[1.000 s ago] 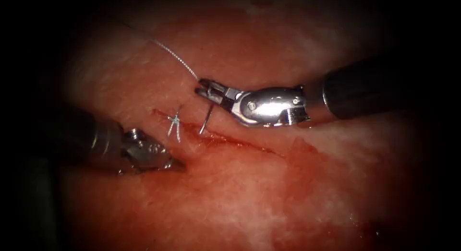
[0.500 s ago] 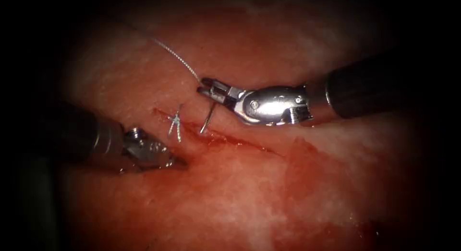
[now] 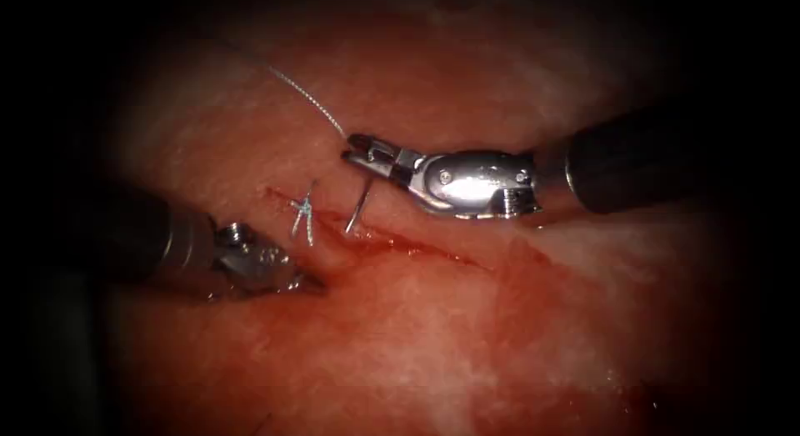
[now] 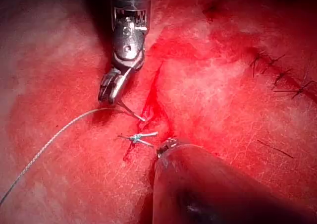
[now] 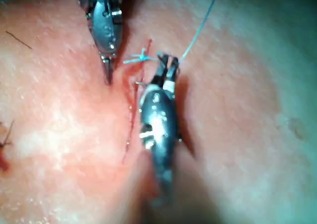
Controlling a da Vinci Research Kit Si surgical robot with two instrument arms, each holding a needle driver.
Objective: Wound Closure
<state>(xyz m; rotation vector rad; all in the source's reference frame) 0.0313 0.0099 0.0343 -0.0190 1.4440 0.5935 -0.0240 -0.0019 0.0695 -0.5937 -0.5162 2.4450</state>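
My right tool [image 3: 357, 151] comes in from the right with its jaws slightly parted around the curved needle [image 3: 360, 204] near the thread end. The needle hangs down and its point meets the upper lip of the cut [image 3: 417, 246], just right of a tied knot [image 3: 303, 212] with short cut ends. I cannot tell how deep the point sits. Thread [image 3: 304, 98] runs from the jaws up and to the left. My left tool [image 3: 308, 282] lies below the cut's left end, shut and holding nothing. The needle [image 4: 131, 112] and knot [image 4: 137, 137] also show from the left wrist.
Red fluid wets the tissue [image 3: 467, 336] along and below the cut. In the left wrist view, several older dark stitches [image 4: 277, 75] sit farther off, and thread [image 4: 49, 140] trails across the tissue. In the right wrist view, the left tool [image 5: 106, 73] points at the cut beside the knot [image 5: 141, 58].
The right tool's wrist has turned slightly and edged right, its jaws still around the needle at the cut's lip. The left tool has barely moved.
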